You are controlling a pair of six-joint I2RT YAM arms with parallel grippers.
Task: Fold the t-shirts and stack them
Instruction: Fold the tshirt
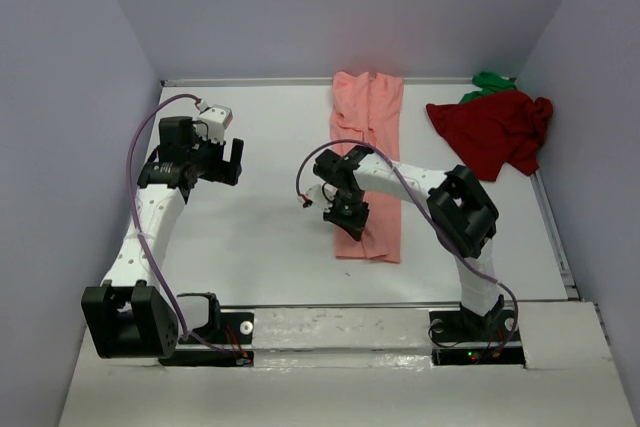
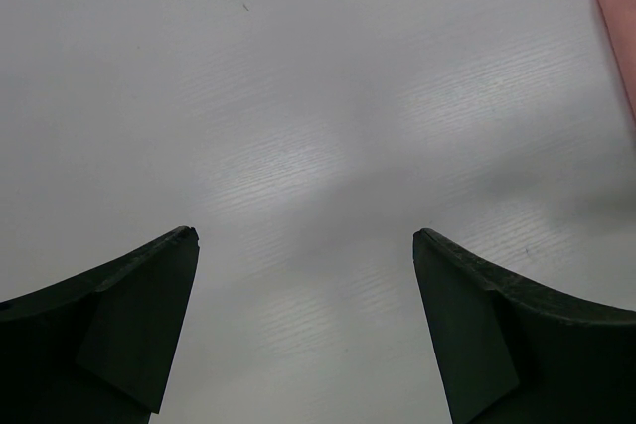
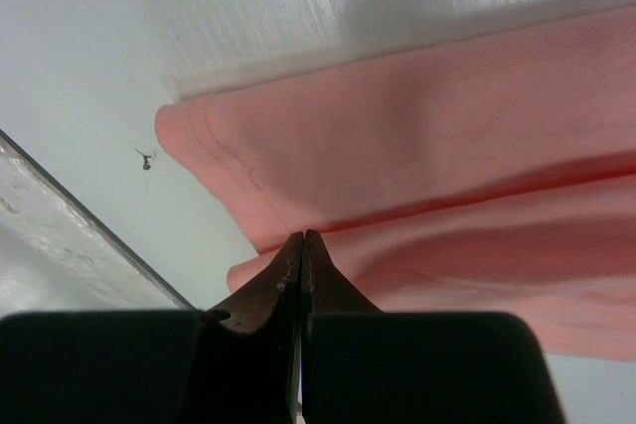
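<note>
1. Shirts first: the salmon-pink t-shirt (image 1: 368, 112) lies as a long folded strip on the white table (image 1: 270, 247), running from the far edge toward the arms.
2. Over that strip's near end sits the right gripper (image 3: 302, 237), fingers pressed tight together, tips right at a crease. Can't tell if any cloth is pinched.
3. Well left of the pink strip hangs the left gripper (image 2: 303, 235), jaws spread wide, nothing between them.
4. Right of the strip, the dark red t-shirt (image 1: 495, 132) is crumpled, with the bright green t-shirt (image 1: 488, 80) peeking out behind it.
</note>
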